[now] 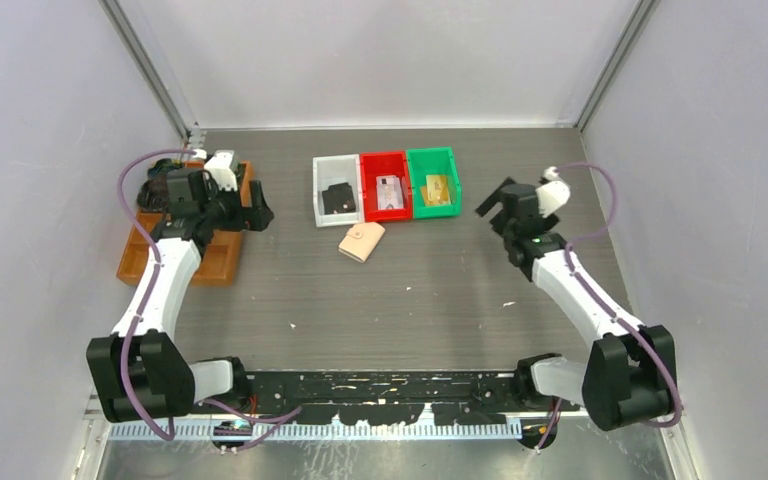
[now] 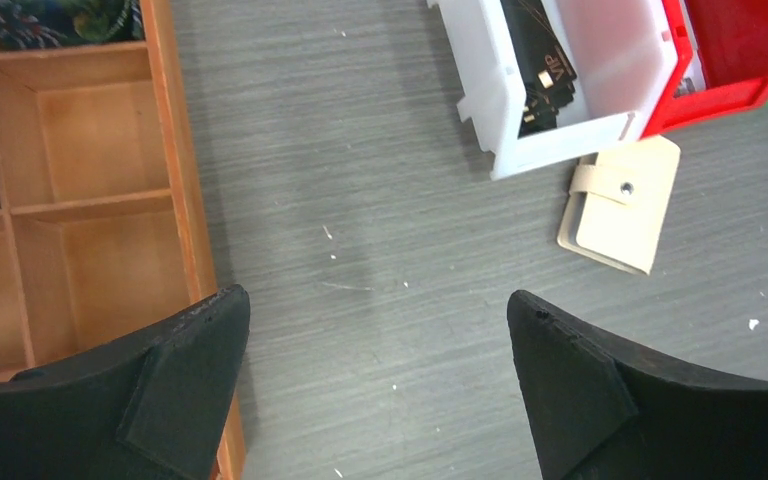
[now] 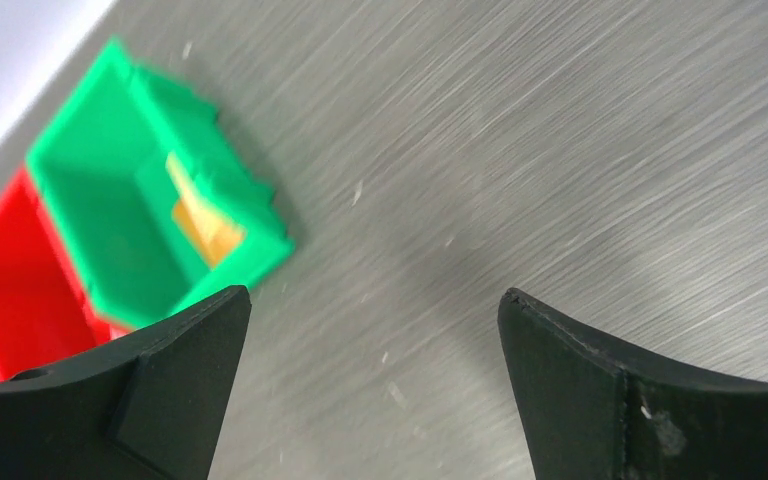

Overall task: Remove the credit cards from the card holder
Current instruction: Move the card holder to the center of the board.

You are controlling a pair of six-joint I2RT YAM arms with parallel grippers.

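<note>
The left gripper [image 2: 375,305] hangs empty with its jaws spread wide, beside a brown wooden compartment tray [image 2: 185,200] that is cut off at the frame edge. The tan leather-like folding card holder [image 2: 620,205] lies snapped shut on the grey table [image 2: 380,180], just in front of a white plastic bin [image 2: 505,110], its inside hidden. The right gripper [image 3: 372,297], likewise wide and empty, hovers near a blurred green plastic bin [image 3: 110,210].

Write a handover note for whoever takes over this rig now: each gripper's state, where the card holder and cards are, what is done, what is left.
Left gripper: open, empty, above the table beside the wooden tray.
Right gripper: open, empty, near the green bin.
Card holder: snapped shut, flat on the table beside the white bin; its cards are hidden.
Done: nothing visible.
Left: unsnap the holder, take the cards out.
</note>
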